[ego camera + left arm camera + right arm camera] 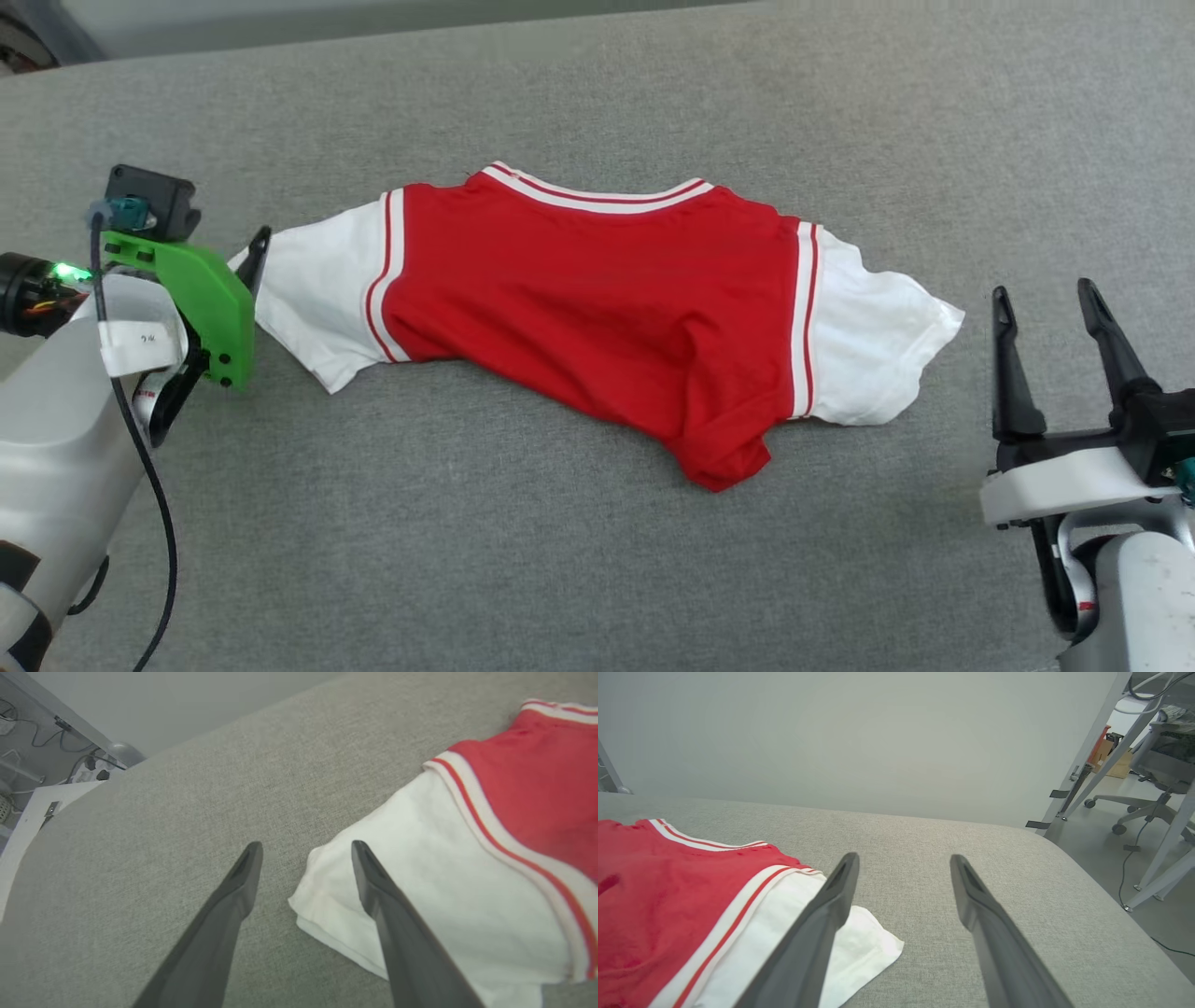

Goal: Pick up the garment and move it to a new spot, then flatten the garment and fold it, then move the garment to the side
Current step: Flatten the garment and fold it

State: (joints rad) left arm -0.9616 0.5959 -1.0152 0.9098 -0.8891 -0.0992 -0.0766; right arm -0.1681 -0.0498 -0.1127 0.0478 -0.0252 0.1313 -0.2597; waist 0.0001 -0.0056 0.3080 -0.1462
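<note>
Garment (597, 308) flat on grey fabric surface (467, 560), red body in the middle, striped collar trim toward the far edge, one white sleeve out to each side. Lower red edge bunched into a point on the near side. Left gripper (307, 845) at the left sleeve's end, jaws wide apart, clamped on nothing: one finger (373, 882) above white cloth, the other above bare grey fabric, sleeve hem between them. Right gripper (1044, 291) just beyond the right sleeve's tip, apart from it, jaws likewise spread and empty, fingers pointing toward the far edge.
</note>
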